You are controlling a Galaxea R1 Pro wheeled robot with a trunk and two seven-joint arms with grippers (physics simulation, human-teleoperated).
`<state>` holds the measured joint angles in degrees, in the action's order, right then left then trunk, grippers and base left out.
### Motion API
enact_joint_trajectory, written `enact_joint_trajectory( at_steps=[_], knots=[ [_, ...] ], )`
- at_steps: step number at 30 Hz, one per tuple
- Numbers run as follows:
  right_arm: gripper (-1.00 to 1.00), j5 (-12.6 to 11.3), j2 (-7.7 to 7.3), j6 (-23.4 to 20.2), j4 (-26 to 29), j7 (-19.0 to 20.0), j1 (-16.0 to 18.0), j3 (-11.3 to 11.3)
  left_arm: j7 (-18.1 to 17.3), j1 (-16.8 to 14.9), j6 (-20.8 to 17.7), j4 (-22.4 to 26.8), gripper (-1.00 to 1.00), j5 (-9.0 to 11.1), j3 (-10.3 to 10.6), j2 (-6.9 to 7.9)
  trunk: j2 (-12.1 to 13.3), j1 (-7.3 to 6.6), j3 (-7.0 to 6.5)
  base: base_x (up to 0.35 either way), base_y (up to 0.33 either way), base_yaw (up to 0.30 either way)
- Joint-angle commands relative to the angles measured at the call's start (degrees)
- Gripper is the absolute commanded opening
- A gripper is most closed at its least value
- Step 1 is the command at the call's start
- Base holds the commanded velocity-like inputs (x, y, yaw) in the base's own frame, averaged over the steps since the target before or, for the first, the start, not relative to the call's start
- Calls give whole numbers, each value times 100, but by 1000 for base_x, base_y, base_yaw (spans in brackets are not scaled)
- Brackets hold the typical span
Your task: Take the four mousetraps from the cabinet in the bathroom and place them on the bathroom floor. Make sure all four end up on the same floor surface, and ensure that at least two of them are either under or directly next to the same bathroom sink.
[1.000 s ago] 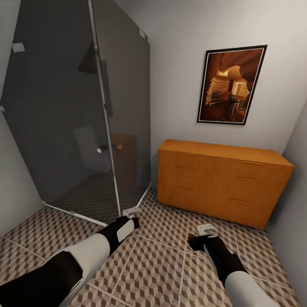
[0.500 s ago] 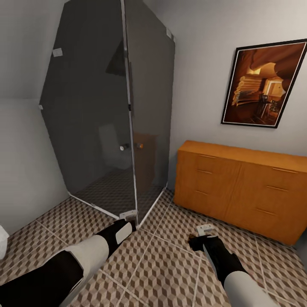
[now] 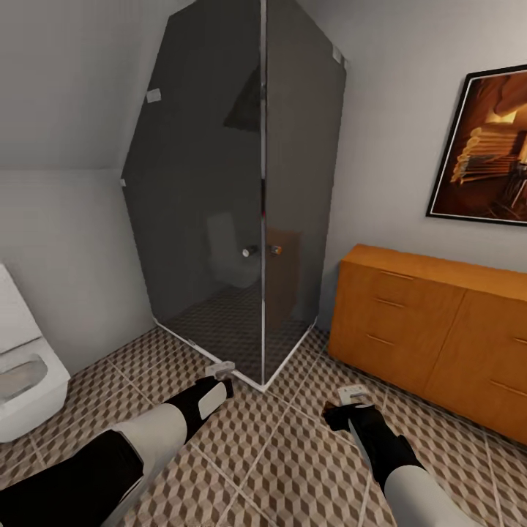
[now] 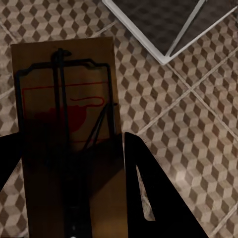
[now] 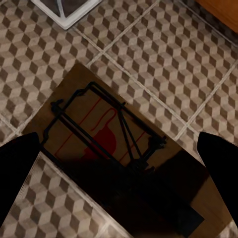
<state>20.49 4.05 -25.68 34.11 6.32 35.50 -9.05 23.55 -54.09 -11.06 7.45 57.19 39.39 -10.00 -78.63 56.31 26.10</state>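
Tiled bathroom floor (image 3: 278,468); wrists reveal mousetraps (image 4: 67,124).

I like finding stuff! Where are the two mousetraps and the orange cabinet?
left mousetrap (image 4: 67,144), left wrist view, middle of its wooden board
right mousetrap (image 5: 111,148), right wrist view, its red mark
cabinet (image 3: 410,322), head view, drawer front

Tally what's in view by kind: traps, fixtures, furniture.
Mousetraps: 2, one in the left gripper, one in the right gripper
Fixtures: 2, shower and toilet
Cabinets: 1
Pictures: 1
Total: 6
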Motion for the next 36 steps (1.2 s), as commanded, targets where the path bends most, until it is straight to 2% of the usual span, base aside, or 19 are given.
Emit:
enact_joint_trajectory(
  at_steps=[1, 36],
  knots=[
    [-100, 60, 8, -25, 15, 54, 1, -44, 27, -5, -37, 9, -100, 3, 42, 0, -4, 0, 7, 0, 0, 300],
    [-100, 60, 8, -25, 12, 47, 1, -44, 27, -5, -44, 18, -100, 18, 35, 0, -4, 0, 7, 0, 0, 300]
  ],
)
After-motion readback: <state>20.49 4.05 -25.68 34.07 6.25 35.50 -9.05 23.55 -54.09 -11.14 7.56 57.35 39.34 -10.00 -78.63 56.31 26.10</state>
